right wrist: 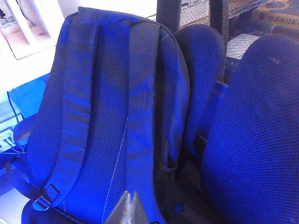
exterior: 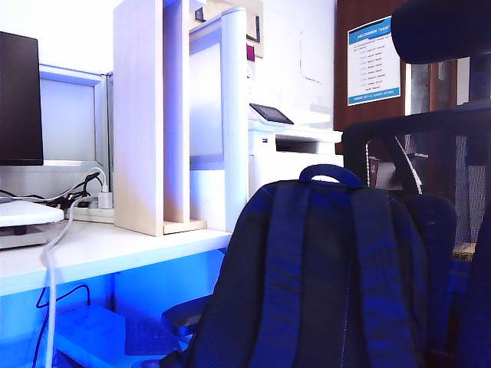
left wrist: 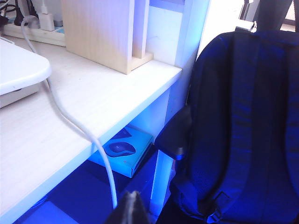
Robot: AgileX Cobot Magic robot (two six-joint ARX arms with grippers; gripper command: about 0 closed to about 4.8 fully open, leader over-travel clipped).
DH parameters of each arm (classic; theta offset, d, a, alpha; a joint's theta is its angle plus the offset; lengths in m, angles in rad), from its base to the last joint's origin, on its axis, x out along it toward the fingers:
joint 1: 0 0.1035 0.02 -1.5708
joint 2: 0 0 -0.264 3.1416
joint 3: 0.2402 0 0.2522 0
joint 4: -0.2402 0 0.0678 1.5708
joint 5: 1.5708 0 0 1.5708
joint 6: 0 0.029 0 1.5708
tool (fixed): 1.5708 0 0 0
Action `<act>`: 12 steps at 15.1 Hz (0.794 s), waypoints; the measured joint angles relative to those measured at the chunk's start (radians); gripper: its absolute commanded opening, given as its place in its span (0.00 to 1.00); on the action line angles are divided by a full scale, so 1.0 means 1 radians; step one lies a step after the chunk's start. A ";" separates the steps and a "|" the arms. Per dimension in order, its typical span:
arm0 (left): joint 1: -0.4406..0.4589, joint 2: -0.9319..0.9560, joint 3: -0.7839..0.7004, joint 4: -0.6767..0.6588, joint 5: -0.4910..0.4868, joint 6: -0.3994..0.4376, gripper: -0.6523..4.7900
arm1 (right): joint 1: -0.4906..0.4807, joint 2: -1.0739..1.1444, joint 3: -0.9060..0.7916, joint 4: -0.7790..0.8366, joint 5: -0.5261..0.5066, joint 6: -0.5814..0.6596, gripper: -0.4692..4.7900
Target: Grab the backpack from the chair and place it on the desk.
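The dark navy backpack [exterior: 330,276] stands upright on the chair [exterior: 430,146], straps and mesh back panel facing me, its blue loop handle [exterior: 331,172] at the top. It leans against the chair's mesh backrest and rounded lumbar cushion [right wrist: 198,70]. The white desk [exterior: 100,249] lies to the left of it. My left gripper [left wrist: 132,196] is shut and empty, hanging beside the desk's edge, short of the backpack [left wrist: 243,116]. My right gripper [right wrist: 129,195] is shut and empty, pointing at the lower back panel of the backpack [right wrist: 112,107] without touching it. Neither arm shows in the exterior view.
A pale wood divider [exterior: 149,115] and black monitor [exterior: 19,100] stand on the desk, with a white device [left wrist: 18,74] and white cable [left wrist: 74,121] trailing over its edge. A white printer [exterior: 291,149] sits behind. A blue box [left wrist: 121,149] lies under the desk.
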 measured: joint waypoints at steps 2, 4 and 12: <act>0.000 0.000 0.000 0.002 0.016 0.000 0.11 | 0.000 0.000 0.000 0.000 0.000 0.000 0.08; 0.000 0.000 0.000 0.003 0.032 0.000 0.11 | 0.000 0.000 0.000 0.000 0.000 0.000 0.08; 0.000 0.000 0.000 0.005 0.051 0.000 0.12 | 0.000 0.000 0.000 0.000 0.000 0.000 0.08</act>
